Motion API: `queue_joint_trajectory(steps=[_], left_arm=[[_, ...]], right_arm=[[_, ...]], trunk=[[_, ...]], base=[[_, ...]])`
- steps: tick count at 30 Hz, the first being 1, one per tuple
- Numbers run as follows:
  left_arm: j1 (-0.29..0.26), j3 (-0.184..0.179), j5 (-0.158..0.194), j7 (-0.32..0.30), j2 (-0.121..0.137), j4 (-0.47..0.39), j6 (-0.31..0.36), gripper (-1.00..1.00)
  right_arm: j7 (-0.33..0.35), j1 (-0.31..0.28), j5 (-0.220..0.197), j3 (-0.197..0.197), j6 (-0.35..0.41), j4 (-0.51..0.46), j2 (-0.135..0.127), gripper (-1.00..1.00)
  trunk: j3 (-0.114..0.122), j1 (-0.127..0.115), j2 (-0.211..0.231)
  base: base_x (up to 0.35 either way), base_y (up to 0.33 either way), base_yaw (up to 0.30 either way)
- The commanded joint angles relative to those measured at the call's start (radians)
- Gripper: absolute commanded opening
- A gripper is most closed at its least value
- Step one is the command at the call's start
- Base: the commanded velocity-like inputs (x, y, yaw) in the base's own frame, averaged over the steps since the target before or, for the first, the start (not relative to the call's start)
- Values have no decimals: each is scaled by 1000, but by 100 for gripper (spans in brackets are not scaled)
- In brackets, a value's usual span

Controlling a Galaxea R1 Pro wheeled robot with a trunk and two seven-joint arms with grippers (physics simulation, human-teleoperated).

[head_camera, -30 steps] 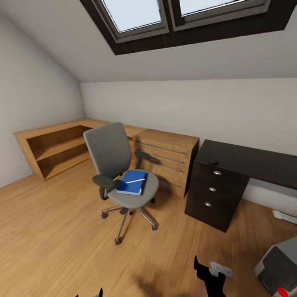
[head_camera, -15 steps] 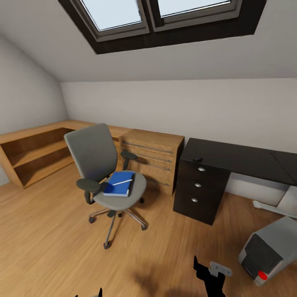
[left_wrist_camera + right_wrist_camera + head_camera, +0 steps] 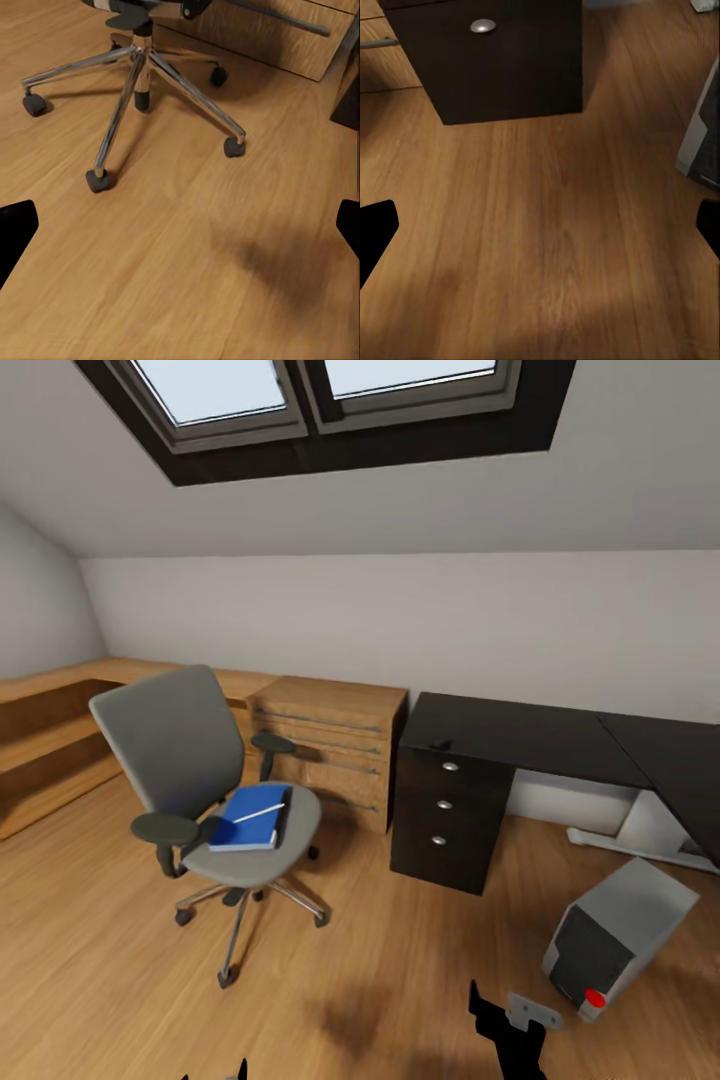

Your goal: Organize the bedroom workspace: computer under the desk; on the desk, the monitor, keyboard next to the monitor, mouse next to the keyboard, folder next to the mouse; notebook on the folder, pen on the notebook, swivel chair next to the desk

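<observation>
The grey swivel chair stands on the floor left of the black desk. On its seat lies the blue folder with the white pen across it. I cannot make out the notebook. The small black mouse sits on the desk above the drawers. The grey computer stands on the floor at the right. The monitor is out of view. My left gripper hangs open over the floor near the chair's base. My right gripper is open over the floor before the drawer unit.
A light wooden drawer chest stands between chair and desk, with a low wooden shelf along the left wall. A slim pale strip lies on the floor under the desk; it is the foot of the desk's leg. A skylight is overhead.
The whole picture has slid left, so the camera has turned right. More of the desk and the computer now show. Chair, folder and pen have not moved.
</observation>
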Motion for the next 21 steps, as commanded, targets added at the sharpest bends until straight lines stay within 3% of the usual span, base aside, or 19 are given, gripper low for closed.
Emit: queue_joint_trajectory(steps=[1, 10, 21], left_arm=[[0, 6, 3, -7, 0, 0, -2, 100], [0, 5, 3, -7, 1, 1, -1, 100], [0, 6, 3, -7, 2, 1, 1, 100]], right_arm=[[-3, -1, 2, -1, -4, 2, 1, 100], [-3, -1, 2, -1, -2, 2, 1, 100], [-3, -1, 2, -2, -3, 2, 1, 100]], trunk=[[-1, 0, 0], [-4, 0, 0], [-6, 0, 0]], base=[[231, 141, -260], [225, 115, -256], [43, 16, -256]])
